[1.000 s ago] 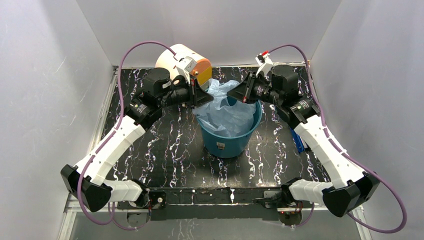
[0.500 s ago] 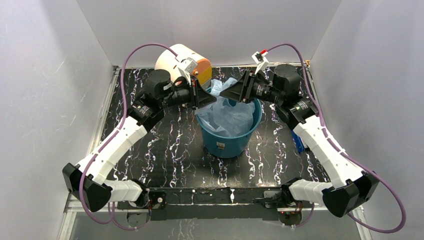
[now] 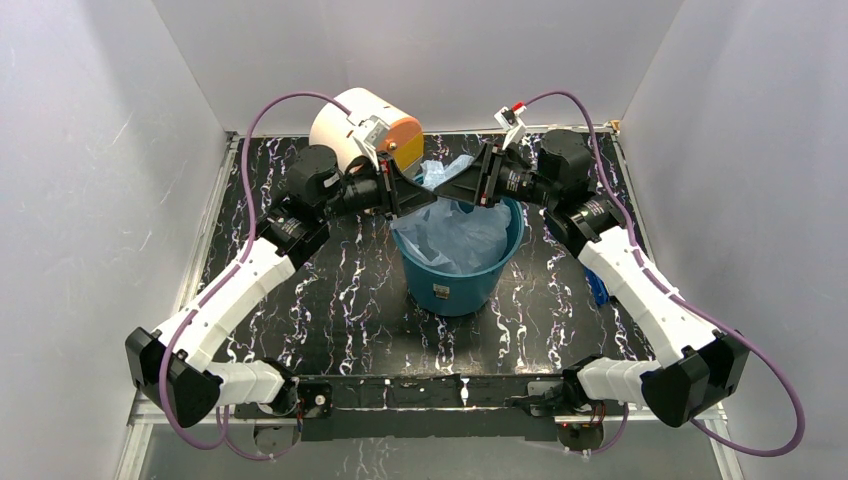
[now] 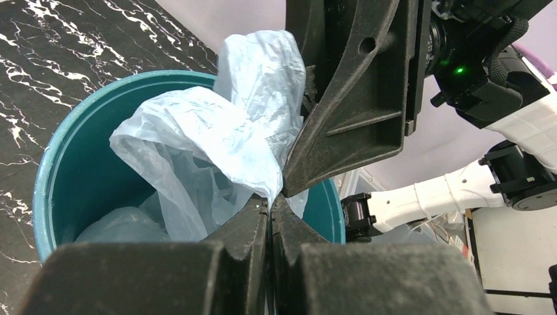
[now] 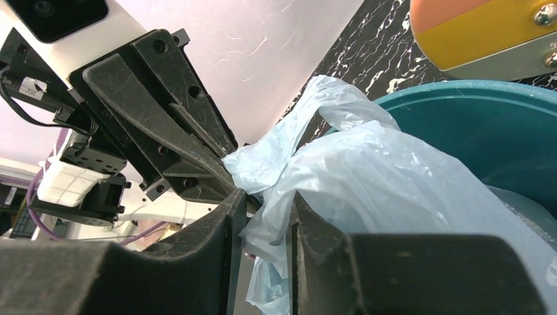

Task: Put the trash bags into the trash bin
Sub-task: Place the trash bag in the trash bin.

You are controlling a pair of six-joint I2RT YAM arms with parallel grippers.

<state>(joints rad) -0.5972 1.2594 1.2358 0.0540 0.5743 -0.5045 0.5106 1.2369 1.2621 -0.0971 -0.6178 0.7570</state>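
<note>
From above, the bin [image 3: 455,285] stands upright in the middle of the table [image 3: 330,300]. Most of the bag [image 3: 455,235] lies inside it. One bunch rises above the far rim, where the left claw [image 3: 428,198] and the right claw [image 3: 447,190] meet tip to tip. The round box [image 3: 365,125] lies just behind them. With the tips this close, a small misjudged move would probably knock one claw against the other. A pull upward could drag the light film back out of the bin.

In the left wrist view, the left claw [image 4: 270,200] is clenched, and a fold of the bag [image 4: 217,138] runs down into its closed tips. It appears to be pinching that fold over the bin [image 4: 72,164]. The right claw [image 4: 292,177] reaches in from above, its tip almost touching.

In the right wrist view, the right claw [image 5: 266,197] stands partly open and grips nothing. Film from the bag [image 5: 368,164] fills the gap between its jaws. The left claw [image 5: 226,172] holds the bag's corner just ahead of it, above the bin [image 5: 499,131]. If that pinch lets go before the bunch is pushed down, the springy film may stay draped over the rim.
</note>
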